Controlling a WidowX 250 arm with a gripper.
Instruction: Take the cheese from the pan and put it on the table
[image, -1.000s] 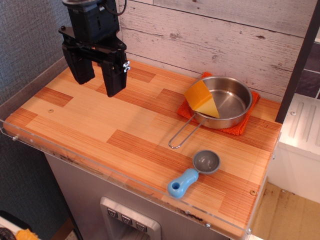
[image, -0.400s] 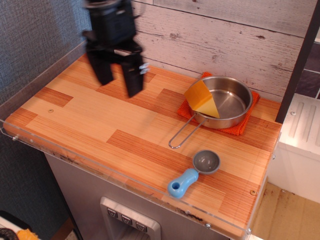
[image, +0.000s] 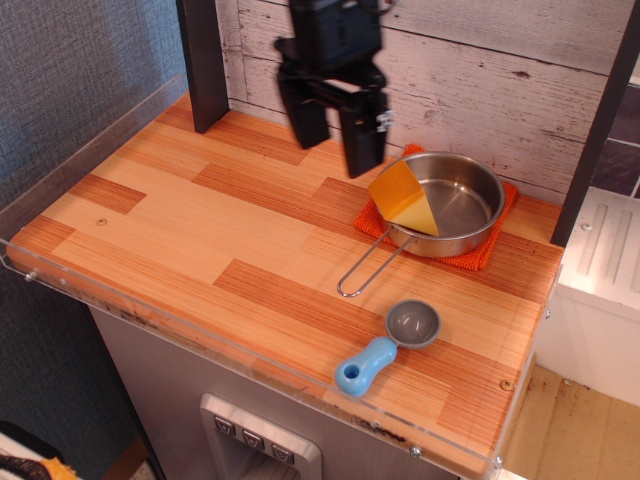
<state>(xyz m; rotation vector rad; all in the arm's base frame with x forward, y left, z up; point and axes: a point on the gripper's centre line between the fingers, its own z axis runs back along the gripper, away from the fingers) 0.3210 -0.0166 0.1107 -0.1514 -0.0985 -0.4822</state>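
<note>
- Gripper (image: 336, 145) hung in the upper centre of the frame, black blocky body, two thick fingers (image: 363, 150) pointing straight down.
- Jaws stood apart with a clear gap between them, holding nothing.
- Fingertips sat above the back part of the table (image: 200, 250), just left of the pan (image: 450, 205) – could not tell their height over the wood.
- A small white tag showed on the right-hand finger; image slightly blurred around the gripper.
- Cheese (image: 403, 197) was in the pan, a yellow-orange triangular wedge leaning on the pan's left rim, its upper corner poking above and past the rim.
- Its upper face looked darker orange, lower face paler yellow; flat surfaces, sharp edges.
- Pan was round, shiny steel, shallow walls, with a thin wire loop handle (image: 365, 272) running down-left onto the wood.
- Pan sat on an orange mat (image: 490, 250) with a knobbly weave, at the right rear of the countertop; mat corners stuck out around the pan.
- Table surface – patchwork of light and reddish-brown wood-grain planks, with a clear acrylic rim (image: 150, 325) along the front and left edges.
- Small grey scoop (image: 412, 323) with a blue handle (image: 364, 366) lay near the front edge, below the pan handle, apart from it.
- Back wall (image: 480, 80) was whitewashed, weathered planks; a dark upright post (image: 203, 65) stood at the upper left.
</note>
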